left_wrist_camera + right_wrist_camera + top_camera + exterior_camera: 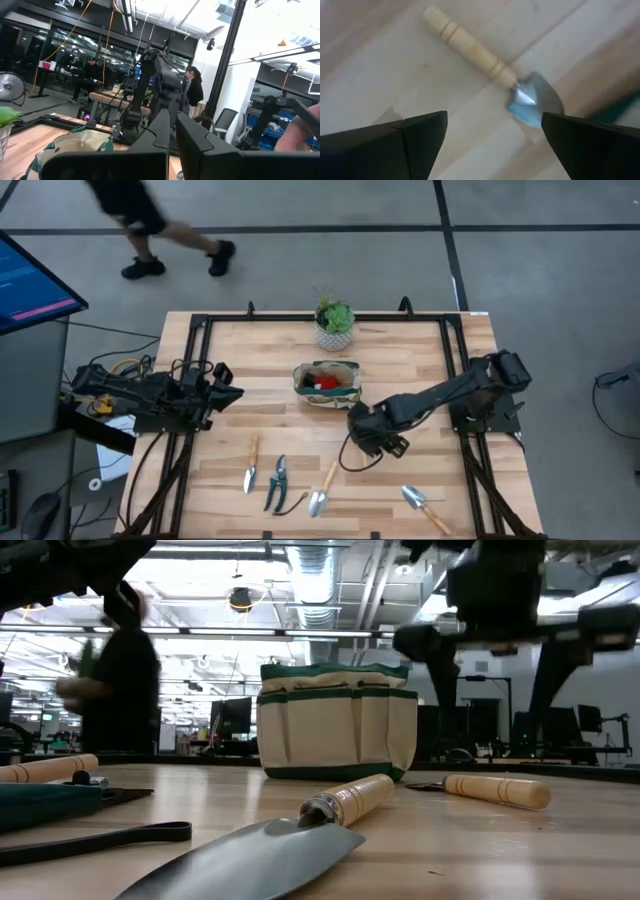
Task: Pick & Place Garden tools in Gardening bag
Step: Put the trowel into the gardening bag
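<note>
The trowel (322,491) lies flat on the bench (420,370) near its front edge, long axis on a slant, wooden handle toward the gardening bag (326,383) and blade toward the front; it lies loose, probably as a later tool to lift; the right gripper (372,442) hangs over another trowel to the right with fingers spread wide, likely to straddle that one; the red item (326,381) already sits in the bag; the left gripper (228,394), fingers pressed together and empty, waits at the bench's left side.
</note>
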### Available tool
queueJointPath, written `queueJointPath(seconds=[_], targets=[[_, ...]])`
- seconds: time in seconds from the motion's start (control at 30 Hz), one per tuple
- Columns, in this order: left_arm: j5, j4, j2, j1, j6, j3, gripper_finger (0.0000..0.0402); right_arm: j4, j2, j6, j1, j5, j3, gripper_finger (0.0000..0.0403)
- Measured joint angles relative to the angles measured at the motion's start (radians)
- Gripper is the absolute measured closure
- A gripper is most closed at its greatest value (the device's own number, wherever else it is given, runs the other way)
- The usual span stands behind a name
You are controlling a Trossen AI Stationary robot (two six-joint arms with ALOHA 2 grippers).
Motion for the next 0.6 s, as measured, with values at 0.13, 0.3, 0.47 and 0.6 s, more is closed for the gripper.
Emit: queueJointPath(seconds=[0.13, 0.3, 0.47, 0.6], targets=[[0.000, 0.000, 0.000, 0.000, 0.000, 0.000, 0.0400, 0.038, 0.035, -0.002, 0.010, -0.003, 0.000, 0.0086], [0.000, 0.000, 0.000, 0.000, 0.000, 0.000, 0.0400, 0.086, 0.025, -0.029, 0.040, -0.019, 0.001, 0.0086], [0.000, 0.000, 0.000, 0.000, 0.000, 0.000, 0.0400, 0.123, 0.036, -0.043, 0.068, -0.037, 0.002, 0.0086], [0.000, 0.001, -0.001, 0.000, 0.000, 0.000, 0.0400, 0.147, 0.071, -0.046, 0.080, -0.036, 0.000, 0.0086]])
